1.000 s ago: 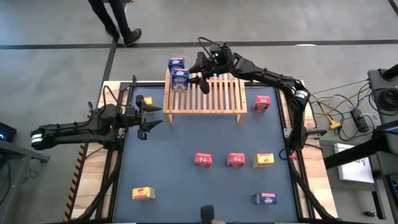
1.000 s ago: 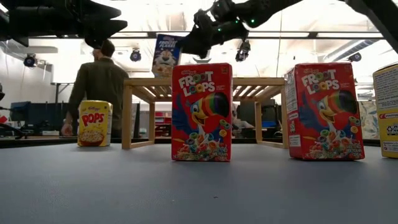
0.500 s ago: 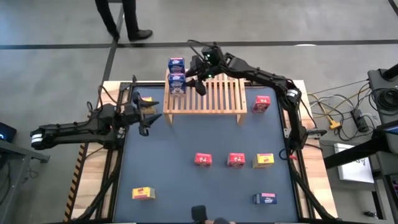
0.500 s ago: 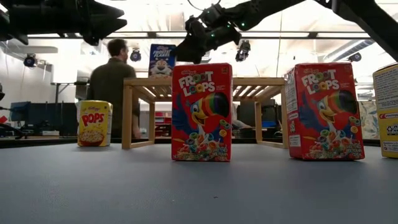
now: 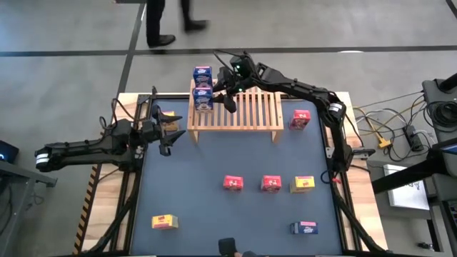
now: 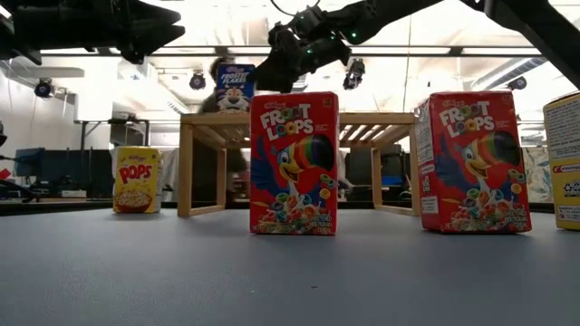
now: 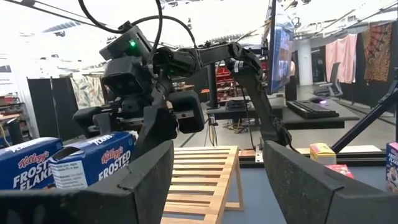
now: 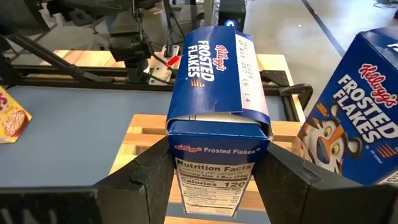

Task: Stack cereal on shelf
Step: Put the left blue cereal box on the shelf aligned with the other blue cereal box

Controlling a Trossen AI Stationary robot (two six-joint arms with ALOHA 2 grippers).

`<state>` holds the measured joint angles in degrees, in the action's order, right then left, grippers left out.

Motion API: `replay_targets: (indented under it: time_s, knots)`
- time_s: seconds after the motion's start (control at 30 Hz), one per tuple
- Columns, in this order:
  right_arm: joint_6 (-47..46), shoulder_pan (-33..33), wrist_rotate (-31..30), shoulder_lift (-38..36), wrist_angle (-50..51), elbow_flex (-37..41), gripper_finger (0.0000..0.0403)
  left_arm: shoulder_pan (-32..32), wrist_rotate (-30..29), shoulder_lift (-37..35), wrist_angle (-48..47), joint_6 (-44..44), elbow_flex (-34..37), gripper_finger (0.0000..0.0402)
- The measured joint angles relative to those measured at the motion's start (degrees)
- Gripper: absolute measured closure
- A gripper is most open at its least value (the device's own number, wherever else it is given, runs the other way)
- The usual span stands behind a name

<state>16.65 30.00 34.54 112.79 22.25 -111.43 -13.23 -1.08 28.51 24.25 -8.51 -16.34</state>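
Note:
The wooden slatted shelf (image 5: 243,111) stands at the table's far side. Two blue cereal boxes are at its far left end: one (image 5: 203,73) stands free. The other (image 5: 203,98) (image 8: 217,93) is between the fingers of my right gripper (image 5: 220,91) (image 8: 217,149), which is shut on it. My left gripper (image 5: 170,134) (image 7: 217,180) is open and empty, above the table's left side by a yellow box (image 5: 166,116). Red boxes (image 5: 233,183) (image 5: 270,183) (image 5: 300,119), yellow boxes (image 5: 303,184) (image 5: 165,222) and a blue box (image 5: 304,228) stand on the table. My right gripper pinches the blue box between its two fingers (image 8: 149,174), one on each broad face, by the narrow nutrition side (image 8: 177,162). The fingers come from the table's right, slanting down. The box is upright, its base at the shelf top (image 6: 234,109).
A person (image 5: 171,18) walks on the floor beyond the table's far edge and shows behind the shelf in the low view (image 6: 227,154). The right part of the shelf top (image 5: 260,107) is bare. The table's near left (image 5: 200,207) has free room.
My right gripper has come down a little at the shelf's left end with the blue box. The box was tilted and is now upright beside the other blue box. The person behind the table has walked to the right.

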Motion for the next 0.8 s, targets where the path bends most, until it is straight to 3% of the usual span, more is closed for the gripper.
replay_targets:
  time_s: [0.53, 0.8]
  knots:
    - [1.19, 0.11, -2.49, 0.11, -0.78, 0.06, 0.0215, 0.00, 0.00, 0.97, 0.81, 0.00, -0.02, 0.0171]
    - [2.18, 0.28, -3.51, 0.37, 0.25, -0.21, 0.0195, 0.00, -0.01, 0.98, 0.79, 0.00, -0.02, 0.0171]
